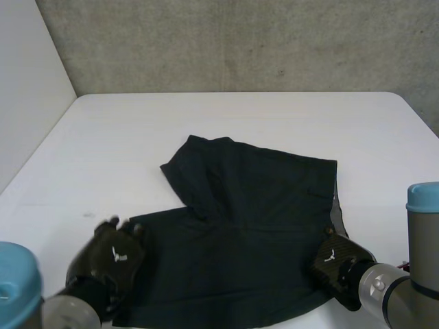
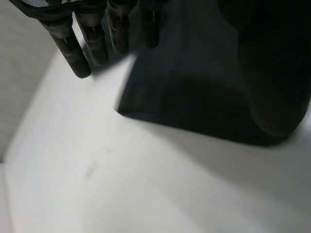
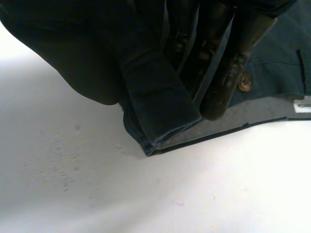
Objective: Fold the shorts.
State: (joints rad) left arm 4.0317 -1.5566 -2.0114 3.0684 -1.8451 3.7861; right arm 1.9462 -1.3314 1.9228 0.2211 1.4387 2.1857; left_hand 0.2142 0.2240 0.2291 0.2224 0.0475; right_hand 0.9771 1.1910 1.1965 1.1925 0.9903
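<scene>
Right hand [image 1: 334, 260] pinches shorts [image 1: 260, 205] at waistband; legs point toward left hand [image 1: 113, 257].

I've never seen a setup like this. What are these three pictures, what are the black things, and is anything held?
This is a robot with two arms at a white table. The wide picture looks down from between the arms; the other two come from cameras on its wrists. The black things are its hands. Dark shorts lie on the table. The right hand pinches a waistband corner between fingers and thumb. The left hand is at a leg's corner, fingers straight, gripping nothing.
</scene>
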